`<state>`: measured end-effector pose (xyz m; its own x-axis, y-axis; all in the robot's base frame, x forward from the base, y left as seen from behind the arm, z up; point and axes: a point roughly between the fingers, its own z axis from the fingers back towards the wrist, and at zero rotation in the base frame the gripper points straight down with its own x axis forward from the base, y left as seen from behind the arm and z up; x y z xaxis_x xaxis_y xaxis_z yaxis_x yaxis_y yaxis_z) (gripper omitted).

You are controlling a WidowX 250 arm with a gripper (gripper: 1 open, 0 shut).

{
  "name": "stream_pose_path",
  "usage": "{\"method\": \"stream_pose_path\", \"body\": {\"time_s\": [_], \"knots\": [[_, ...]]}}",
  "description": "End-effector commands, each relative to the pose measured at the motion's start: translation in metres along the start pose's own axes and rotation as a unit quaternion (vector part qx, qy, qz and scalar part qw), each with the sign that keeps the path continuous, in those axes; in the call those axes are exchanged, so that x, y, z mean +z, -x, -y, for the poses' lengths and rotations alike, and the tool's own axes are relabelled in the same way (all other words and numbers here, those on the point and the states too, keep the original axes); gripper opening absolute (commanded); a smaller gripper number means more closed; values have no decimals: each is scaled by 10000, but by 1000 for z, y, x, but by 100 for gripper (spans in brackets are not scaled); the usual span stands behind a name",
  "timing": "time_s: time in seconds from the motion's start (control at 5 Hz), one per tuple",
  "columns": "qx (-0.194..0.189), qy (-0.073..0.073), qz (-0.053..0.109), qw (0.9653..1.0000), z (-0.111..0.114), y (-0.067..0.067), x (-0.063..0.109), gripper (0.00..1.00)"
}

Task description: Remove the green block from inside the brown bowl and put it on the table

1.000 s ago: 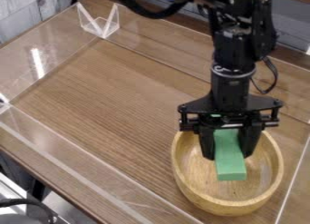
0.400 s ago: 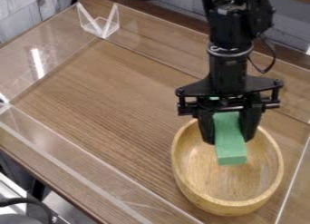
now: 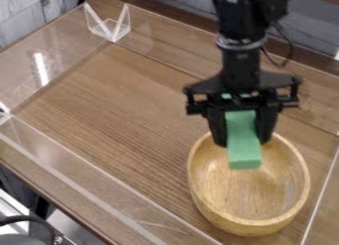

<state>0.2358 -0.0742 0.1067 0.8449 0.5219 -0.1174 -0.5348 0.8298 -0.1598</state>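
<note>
My black gripper points down over the brown bowl at the front right of the table. It is shut around the middle of the green block. The block hangs upright from the fingers, its lower end below the bowl's far rim and clear of the bowl's floor. The light tan bowl holds nothing else that I can see.
Low clear acrylic walls edge the tabletop. A clear angled bracket stands at the back left corner. Bare wood stretches left of the bowl. The arm's black column rises above the gripper.
The gripper has risen with the green block, lifting it partly out of the bowl's hollow, and drifted slightly left in the view. The bowl has stayed in place.
</note>
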Motion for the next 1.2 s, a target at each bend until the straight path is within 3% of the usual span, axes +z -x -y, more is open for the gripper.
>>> {"method": "stream_pose_path", "body": {"time_s": [0.0,0.2,0.4,0.6,1.0], "knots": [[-531,210,247,9981,-19,-19,33,0],[-1037,238,275,9939,-42,-29,50,0],[-1225,325,506,9906,-37,-21,56,0],[-1526,362,613,9857,-32,-11,53,0],[-1794,471,836,9791,-20,5,46,0]]}}
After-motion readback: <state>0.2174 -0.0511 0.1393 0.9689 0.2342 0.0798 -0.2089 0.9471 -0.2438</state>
